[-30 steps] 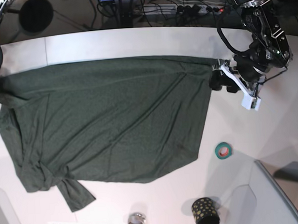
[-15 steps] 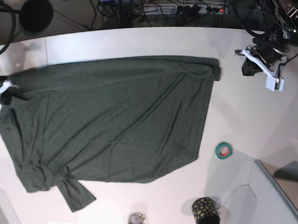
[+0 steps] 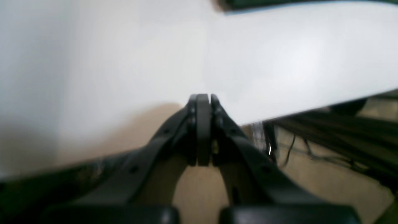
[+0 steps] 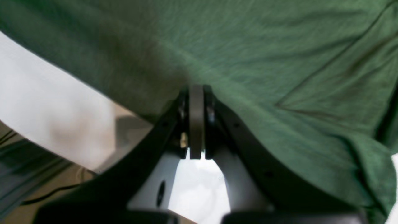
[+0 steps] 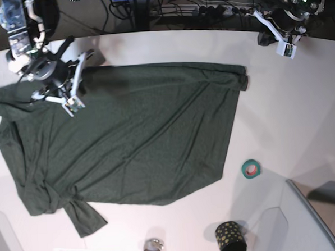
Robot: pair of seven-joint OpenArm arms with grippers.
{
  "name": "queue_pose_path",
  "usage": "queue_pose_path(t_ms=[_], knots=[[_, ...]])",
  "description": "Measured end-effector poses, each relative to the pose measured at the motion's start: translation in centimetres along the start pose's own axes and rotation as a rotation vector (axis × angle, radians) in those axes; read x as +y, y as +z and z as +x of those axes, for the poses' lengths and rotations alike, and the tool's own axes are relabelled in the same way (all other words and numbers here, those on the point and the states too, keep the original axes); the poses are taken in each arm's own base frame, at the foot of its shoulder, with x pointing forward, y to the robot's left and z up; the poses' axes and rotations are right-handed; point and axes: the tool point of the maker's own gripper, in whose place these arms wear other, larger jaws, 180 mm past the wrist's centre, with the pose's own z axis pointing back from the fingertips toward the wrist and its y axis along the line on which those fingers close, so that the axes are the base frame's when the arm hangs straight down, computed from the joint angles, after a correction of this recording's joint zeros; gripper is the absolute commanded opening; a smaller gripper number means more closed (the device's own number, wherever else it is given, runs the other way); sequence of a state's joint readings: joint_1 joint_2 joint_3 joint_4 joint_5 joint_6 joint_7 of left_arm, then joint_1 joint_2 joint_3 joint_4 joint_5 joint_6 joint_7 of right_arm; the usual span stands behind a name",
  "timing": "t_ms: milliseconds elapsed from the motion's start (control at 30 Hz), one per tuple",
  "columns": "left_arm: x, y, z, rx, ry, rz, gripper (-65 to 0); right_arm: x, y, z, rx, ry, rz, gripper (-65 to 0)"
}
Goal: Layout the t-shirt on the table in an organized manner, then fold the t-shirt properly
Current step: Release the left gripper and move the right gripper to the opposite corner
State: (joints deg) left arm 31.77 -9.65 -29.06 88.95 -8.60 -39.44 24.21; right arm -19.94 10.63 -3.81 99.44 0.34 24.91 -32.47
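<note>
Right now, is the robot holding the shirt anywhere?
No. Both end effectors are shut on nothing: the left is over the bare table, the right above the shirt.

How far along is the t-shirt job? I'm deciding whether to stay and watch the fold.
Done: the t-shirt lies spread mostly flat on the table. Its near-left sleeve area is bunched and the far-right corner is rolled. In hand: nothing. The left end effector is shut over bare table near its far edge, and the right end effector is shut above the fabric, empty. Left: smoothing those corners, then all the folding.
</note>
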Motion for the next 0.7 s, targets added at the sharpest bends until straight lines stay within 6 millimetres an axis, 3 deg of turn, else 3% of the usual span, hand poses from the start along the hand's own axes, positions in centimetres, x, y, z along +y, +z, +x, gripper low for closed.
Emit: queue_pose_path(t_ms=[133, 233, 333, 400, 533, 700], knots=[[-2.8, -0.9, 3.7, -0.106, 0.042, -0.025, -65.0, -0.1, -0.6, 0.7, -0.010, -0.024, -0.046, -64.7], [-3.9, -1.6, 5.1, -0.080, 0.036, -0.038, -65.0, -0.3, -1.0, -0.9, 0.037, -0.015, -0.046, -64.7], [-4.4, -1.8, 5.4, -0.074, 0.054, -0.036, -50.2, -0.4, -0.9, -1.7, 0.056, -0.027, -0.050, -64.8], [-5.1, -2.1, 5.2, -0.081, 0.087, -0.047, -44.6, -1.2, -0.6, -1.8, 0.045, -0.047, -0.061, -64.8], [-5.6, -3.0, 6.0, -0.152, 0.232, -0.129, -44.3, -4.4, 0.2, -3.4, 0.082, -0.078, -0.147, -64.8], [-6.3, -3.3, 5.6, -0.211, 0.415, -0.209, -44.4, -4.5, 0.2, -3.5, 0.079, -0.101, -0.144, -64.8]])
